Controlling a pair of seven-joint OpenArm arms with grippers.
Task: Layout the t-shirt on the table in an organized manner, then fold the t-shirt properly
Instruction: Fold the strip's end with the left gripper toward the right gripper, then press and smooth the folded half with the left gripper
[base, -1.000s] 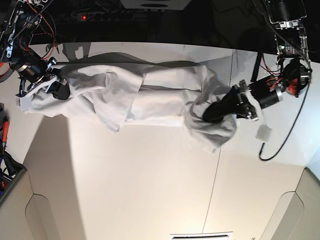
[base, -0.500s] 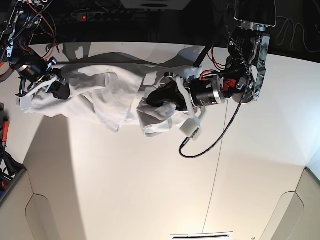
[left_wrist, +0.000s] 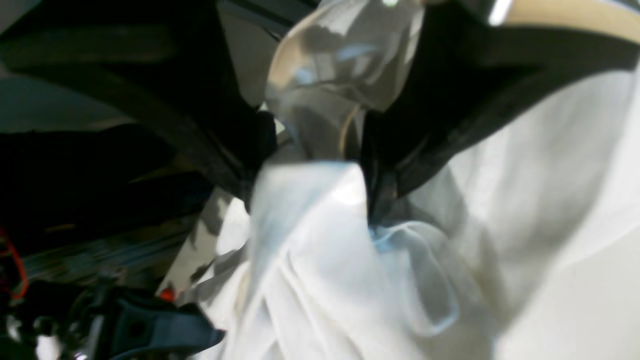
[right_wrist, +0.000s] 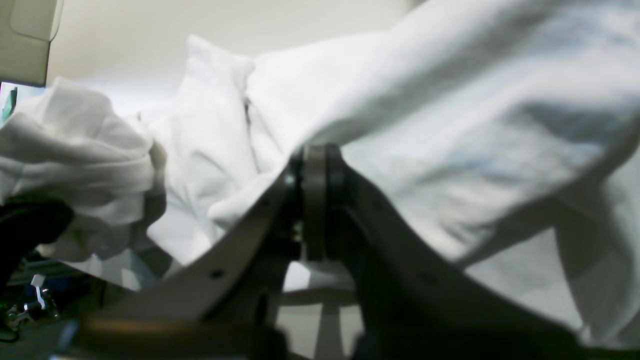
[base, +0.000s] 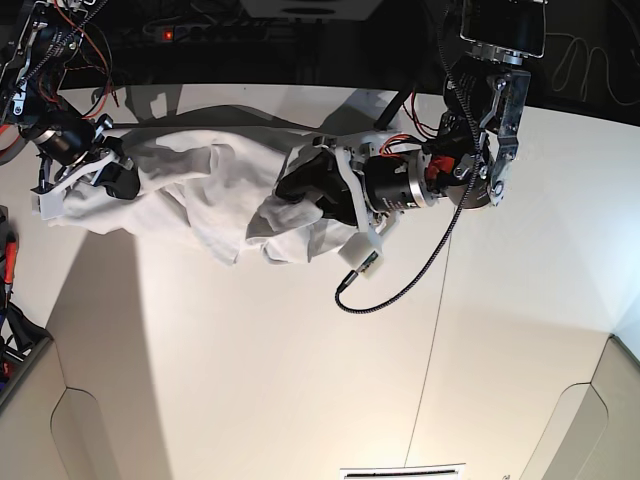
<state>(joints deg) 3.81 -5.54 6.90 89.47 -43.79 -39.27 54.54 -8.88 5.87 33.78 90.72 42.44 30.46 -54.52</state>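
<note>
At the upper left of the base view, your right pincer (base: 110, 170) sits pressed together on one end of the t-shirt (base: 200, 190); the right wrist view shows its fingers (right_wrist: 315, 200) meeting with white cloth caught at their tip. Near the upper middle of the frame, your left pincer (base: 300, 190) is buried in the shirt's other end, and the left wrist view shows its dark fingers (left_wrist: 390, 170) spread apart with cloth bunched between them. The shirt lies rumpled between both pincers along the far edge of the tabletop (base: 300, 360).
</note>
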